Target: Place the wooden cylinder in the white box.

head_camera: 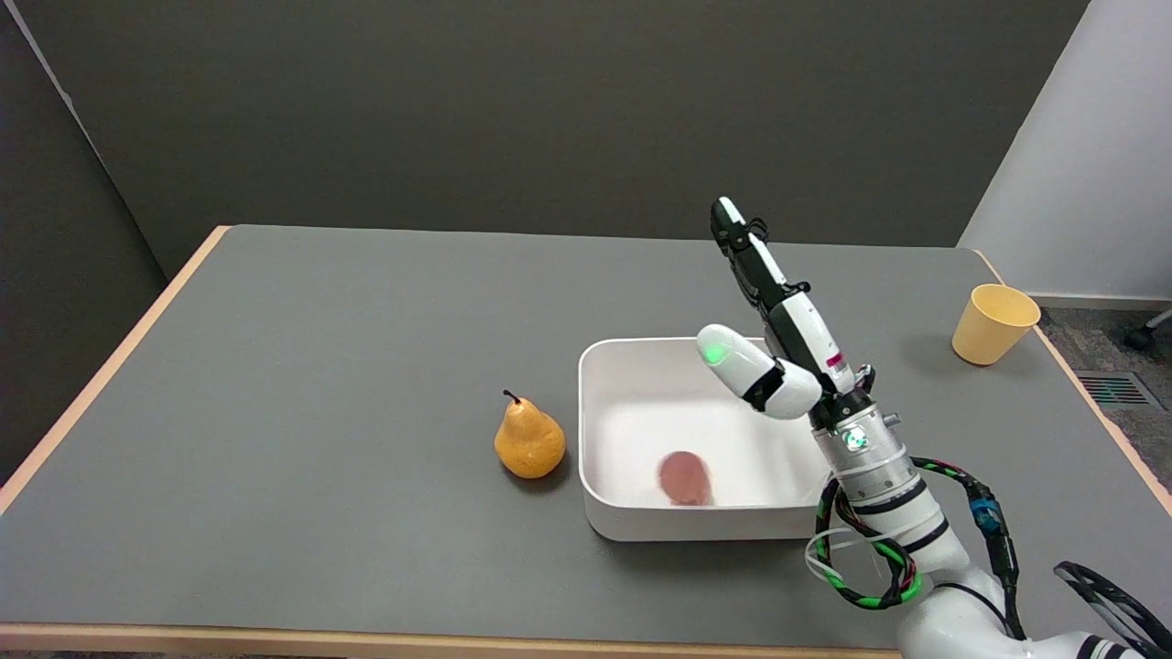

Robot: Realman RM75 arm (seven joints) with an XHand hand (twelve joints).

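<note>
- The wooden cylinder (685,478) lies inside the white box (641,526), on its floor near the front wall, below and to the left of the hand; it looks blurred, so it may not have settled.
- The right hand (765,316) is above the box's right rim with its fingers stretched out and apart, the thumb angled toward the box; it holds nothing.
- Judging by this, the placing step looks done or nearly so: the cylinder is in the box and free of the hand.
- The next move probably calls only for drawing the hand up and away toward the right, clear of the box rim, without nudging the box.
- A pear (528,439) stands on the worktop (320,366) well left of the hand, just beside the box; a yellow cup (993,322) sits to the hand's right.
</note>
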